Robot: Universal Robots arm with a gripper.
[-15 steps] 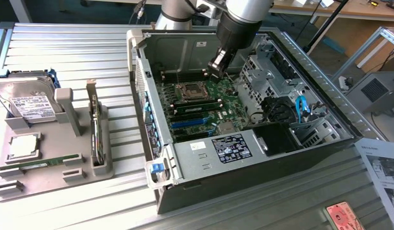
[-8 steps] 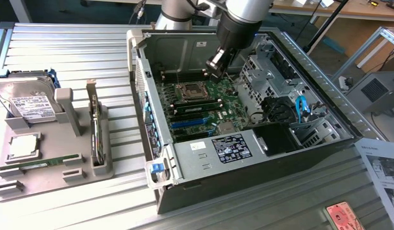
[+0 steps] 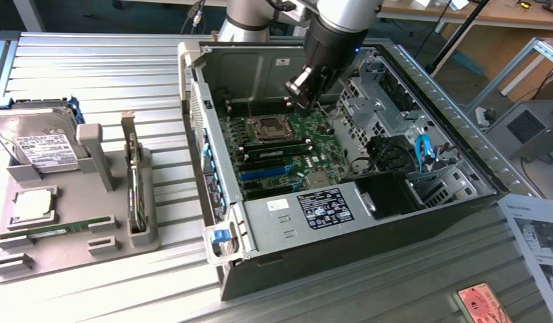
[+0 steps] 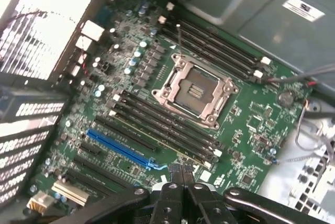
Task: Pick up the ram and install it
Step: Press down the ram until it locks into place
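Note:
My gripper (image 3: pixel 301 99) hangs inside the open computer case (image 3: pixel 214 222), above the motherboard (image 3: pixel 317 158) near the empty CPU socket (image 3: pixel 268 125). Its fingers (image 4: pixel 175 178) are pressed together with nothing between them. A thin green ram stick (image 3: pixel 274 146) stands on edge in one of the black memory slots beside the socket; in the wrist view it is a thin line (image 4: pixel 157 131) among those slots (image 4: pixel 172 122). Another green ram stick (image 3: pixel 58 229) stands on edge in holders on the grey tray (image 3: pixel 97 259) at the exterior view's left.
The tray also holds a silver hard drive (image 3: pixel 36 138), a processor chip (image 3: pixel 31 205) and an upright card with a metal bracket (image 3: pixel 133 178). A blue slot (image 4: pixel 123 148) crosses the motherboard. The power supply (image 3: pixel 303 212) and drive cage (image 3: pixel 380 101) crowd the case's sides.

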